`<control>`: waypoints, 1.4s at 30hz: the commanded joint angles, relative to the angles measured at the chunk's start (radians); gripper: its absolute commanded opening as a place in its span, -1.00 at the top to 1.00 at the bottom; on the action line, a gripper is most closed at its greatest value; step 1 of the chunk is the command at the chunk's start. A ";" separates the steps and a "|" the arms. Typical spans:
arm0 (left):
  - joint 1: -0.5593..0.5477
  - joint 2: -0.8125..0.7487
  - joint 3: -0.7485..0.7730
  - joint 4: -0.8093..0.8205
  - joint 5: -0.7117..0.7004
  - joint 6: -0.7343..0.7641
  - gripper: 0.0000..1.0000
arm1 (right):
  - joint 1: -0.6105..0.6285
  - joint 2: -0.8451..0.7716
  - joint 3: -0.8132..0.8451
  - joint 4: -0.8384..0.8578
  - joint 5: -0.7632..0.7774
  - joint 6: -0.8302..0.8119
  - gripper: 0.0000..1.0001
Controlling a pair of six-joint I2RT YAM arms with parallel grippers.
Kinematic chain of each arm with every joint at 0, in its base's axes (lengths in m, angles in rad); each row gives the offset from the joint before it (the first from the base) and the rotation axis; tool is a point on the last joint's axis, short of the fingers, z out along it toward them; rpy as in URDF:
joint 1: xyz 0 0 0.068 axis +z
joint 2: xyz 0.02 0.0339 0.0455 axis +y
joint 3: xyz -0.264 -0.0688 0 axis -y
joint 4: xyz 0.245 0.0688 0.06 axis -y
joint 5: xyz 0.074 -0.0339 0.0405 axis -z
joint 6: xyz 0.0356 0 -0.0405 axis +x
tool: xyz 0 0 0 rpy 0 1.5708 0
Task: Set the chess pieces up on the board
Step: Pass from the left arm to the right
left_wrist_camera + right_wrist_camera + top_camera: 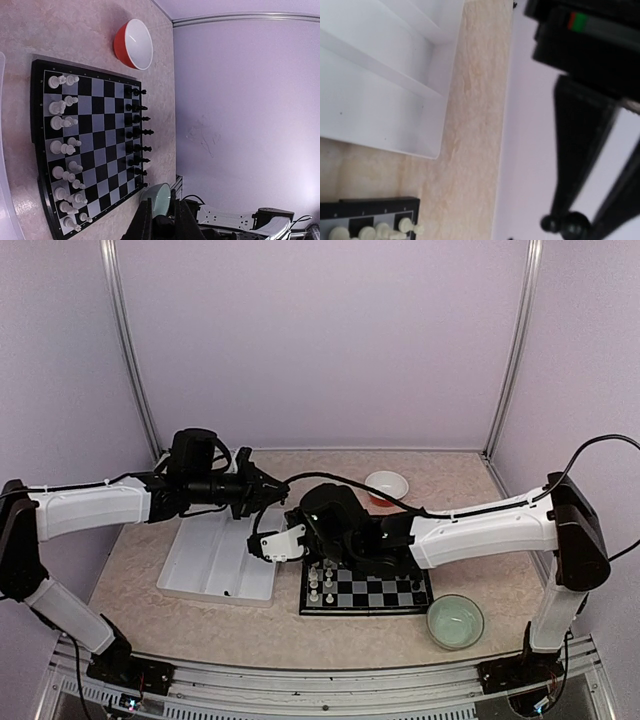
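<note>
Step in hand: carrying one black piece to the board; judging by the filled ranks, the setup looks close to finished.
Right gripper (570,226): narrow, its two dark fingertips part open at a small black piece (565,222) at the lower right of the right wrist view.
Piece attitude: it lies crosswise in that view; I cannot tell whether it hangs upright over the table.
Right gripper place: in the overhead view it sits just up and left of the board's upper-left corner, over the gap between the board and the white tray (215,560).
Board (372,592): flat at lower centre of the overhead view.
White pieces (62,130): two ranks down the left side of the left wrist view.
Black pieces (136,132): ranked down the right side of the board; which square is free I cannot make out.
Left gripper (161,224): raised at centre-left of the overhead view, fingers close together, holding the black piece.
Bowls: red bowl (132,44) beyond the board, green bowl (157,197) near its lower edge.
Next move: close the right gripper on the piece and let go with the left, then probably travel across to the black side, clear of the standing white pieces, lower onto the free square, then let go without knocking its neighbours.
</note>
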 commanded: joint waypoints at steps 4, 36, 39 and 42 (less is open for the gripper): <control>-0.009 -0.012 -0.069 0.126 -0.007 -0.083 0.77 | 0.014 -0.050 0.024 -0.022 0.024 0.035 0.50; -0.035 -0.001 -0.101 0.221 0.036 -0.175 0.76 | 0.048 -0.021 -0.325 0.805 0.116 -0.464 0.33; -0.042 -0.001 -0.101 0.228 0.035 -0.180 0.75 | 0.048 -0.009 -0.309 0.796 0.110 -0.463 0.38; -0.048 -0.001 -0.097 0.232 0.035 -0.183 0.75 | 0.048 0.000 -0.297 0.768 0.105 -0.451 0.44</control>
